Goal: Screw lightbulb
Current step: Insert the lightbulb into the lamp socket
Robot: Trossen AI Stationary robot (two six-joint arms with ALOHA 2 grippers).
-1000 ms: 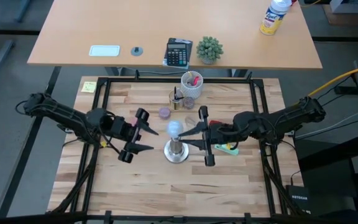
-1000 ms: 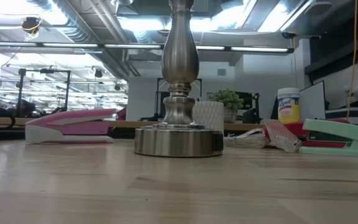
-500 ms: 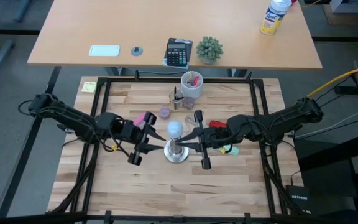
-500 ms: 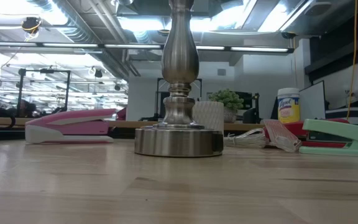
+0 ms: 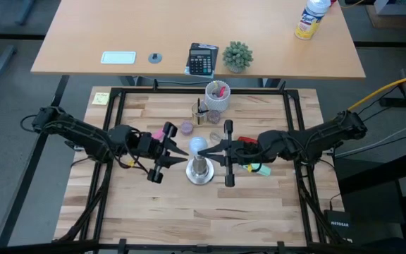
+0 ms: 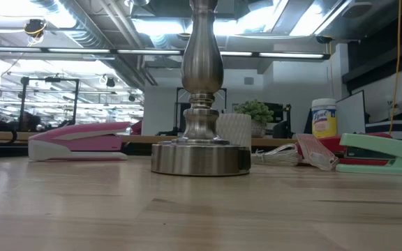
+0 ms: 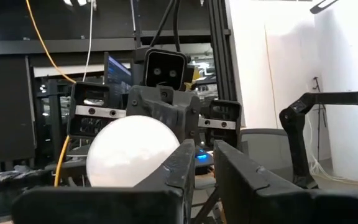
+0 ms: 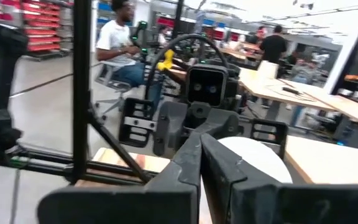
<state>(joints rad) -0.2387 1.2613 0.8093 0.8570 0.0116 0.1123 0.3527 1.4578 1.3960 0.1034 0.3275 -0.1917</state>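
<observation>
The lightbulb (image 5: 198, 145), white and round, sits on top of the silver socket stand (image 5: 200, 171), whose round base rests on the wooden table (image 6: 201, 157). My left gripper (image 5: 180, 156) comes in from the table's left, shut but for a slit. Its fingertips are just on the near side of the lightbulb (image 7: 129, 149). My right gripper (image 5: 210, 150) comes in from the right, shut. Its tips are also close by the near side of the lightbulb (image 8: 257, 158). Nothing shows between either pair of fingers. My left gripper's far finger (image 7: 179, 165) stands right against the lightbulb's near side; I cannot tell whether it touches. My right gripper's far finger (image 8: 229, 171) overlaps the lightbulb's near side in its wrist view; I cannot tell whether it touches.
A pink stapler (image 6: 79, 139) lies left of the stand and a green stapler (image 6: 382, 153) right of it. A purple cap (image 5: 187, 128), a small holder (image 5: 200, 111) and a cup with pens (image 5: 217, 95) stand at the far side. Black frame rails (image 5: 118, 120) border the table.
My left gripper has moved toward the table's right, up to the lightbulb, and its half-open fingers have nearly shut. My right gripper has stayed by the bulb and its wrist has turned a little. The bulb and stand have not moved.
</observation>
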